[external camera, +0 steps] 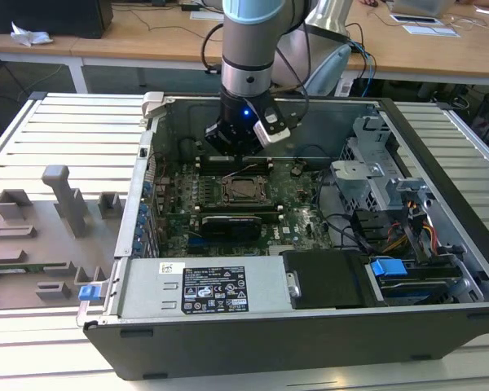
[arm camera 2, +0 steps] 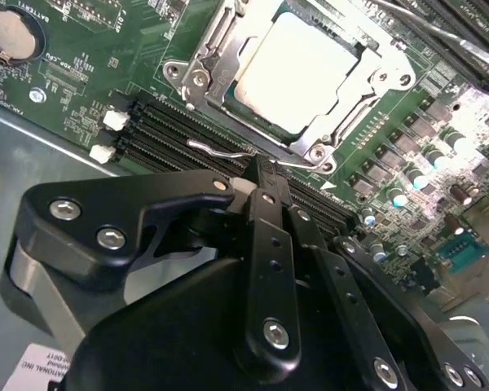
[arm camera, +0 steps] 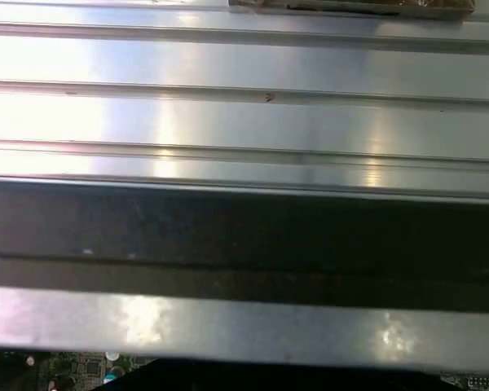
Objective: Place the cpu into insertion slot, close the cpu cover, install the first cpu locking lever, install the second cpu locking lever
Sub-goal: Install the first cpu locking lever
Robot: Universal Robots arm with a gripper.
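Motherboard: cpu beyond gripper.

End effector at the socket's edge
Its tip meets a wire locking lever; just beyond, the cpu sits under the closed cpu cover.

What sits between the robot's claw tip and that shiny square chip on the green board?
In the second wrist view, a thin bent wire lever and the silvery frame's edge lie between the end effector and the chip.
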